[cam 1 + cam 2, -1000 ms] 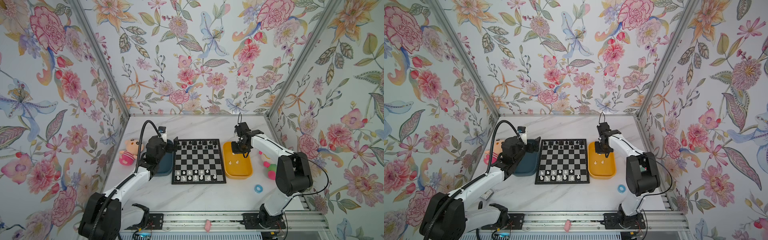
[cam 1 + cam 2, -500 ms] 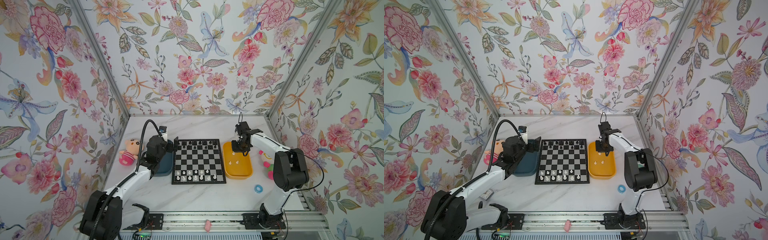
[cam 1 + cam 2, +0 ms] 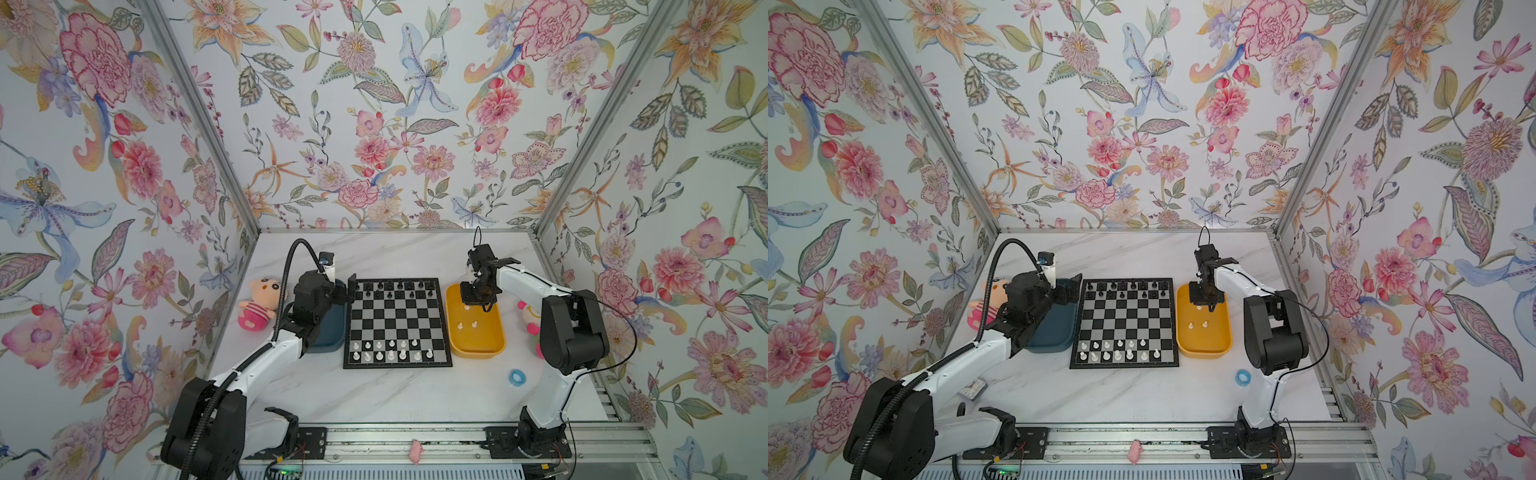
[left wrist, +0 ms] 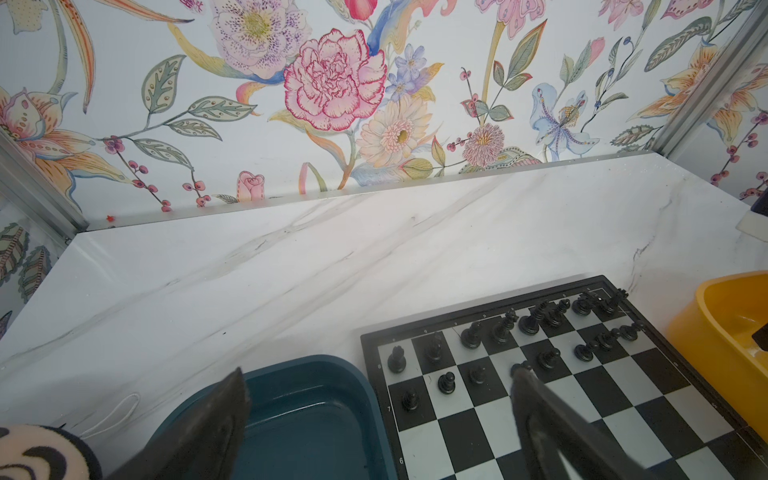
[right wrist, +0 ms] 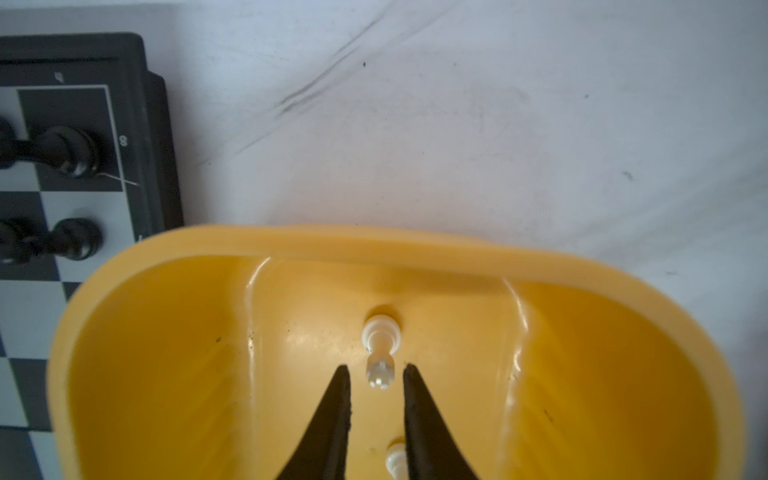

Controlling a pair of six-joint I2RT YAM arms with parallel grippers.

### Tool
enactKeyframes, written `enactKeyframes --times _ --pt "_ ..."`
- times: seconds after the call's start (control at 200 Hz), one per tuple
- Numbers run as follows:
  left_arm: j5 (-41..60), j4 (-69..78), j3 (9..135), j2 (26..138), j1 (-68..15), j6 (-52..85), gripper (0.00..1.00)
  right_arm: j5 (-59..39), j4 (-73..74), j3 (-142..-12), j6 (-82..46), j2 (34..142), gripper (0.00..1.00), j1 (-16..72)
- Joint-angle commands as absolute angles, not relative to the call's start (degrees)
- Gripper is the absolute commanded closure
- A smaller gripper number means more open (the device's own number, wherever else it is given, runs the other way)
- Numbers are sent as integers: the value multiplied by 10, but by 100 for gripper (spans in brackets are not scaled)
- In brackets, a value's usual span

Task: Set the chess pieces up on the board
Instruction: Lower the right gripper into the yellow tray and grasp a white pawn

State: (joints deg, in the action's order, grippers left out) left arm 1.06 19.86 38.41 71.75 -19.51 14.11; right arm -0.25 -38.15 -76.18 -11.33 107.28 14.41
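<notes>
My right jaws stand slightly apart, astride the notched head of a tiny white plastic chessman [image 5: 378, 365] in the yellow plastic tray [image 5: 332, 241], with a gap on either side (nothing clamped). The right wrist view shows only one more white piece [image 5: 397, 459], nearer my wrist. Both top views show three in the tray and thirteen white chessmen [image 3: 391, 355] on the black-and-silver checked board [image 3: 397, 320], which lies between my two pairs of jaws. My left jaws gape wide, one tip over the dark teal tray [image 4: 316, 415].

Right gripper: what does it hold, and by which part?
Nothing: the right gripper flanks the head of a white chess piece in the yellow tray, without touching.
</notes>
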Motion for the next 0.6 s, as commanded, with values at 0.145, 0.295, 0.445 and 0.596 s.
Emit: enactKeyframes --times 0.145,0.295,0.445,0.596 --pt "11 214 402 727 -189 134 1 -6 -383 -777 -117 1098 76 138" --pt "12 214 402 727 -189 135 1 -9 -379 -777 -117 1103 77 136" --pt "12 214 402 726 -188 135 1 -11 -377 -777 -117 1106 78 136" --pt "13 214 403 726 -188 135 1 -14 -377 -780 -118 1107 79 136"
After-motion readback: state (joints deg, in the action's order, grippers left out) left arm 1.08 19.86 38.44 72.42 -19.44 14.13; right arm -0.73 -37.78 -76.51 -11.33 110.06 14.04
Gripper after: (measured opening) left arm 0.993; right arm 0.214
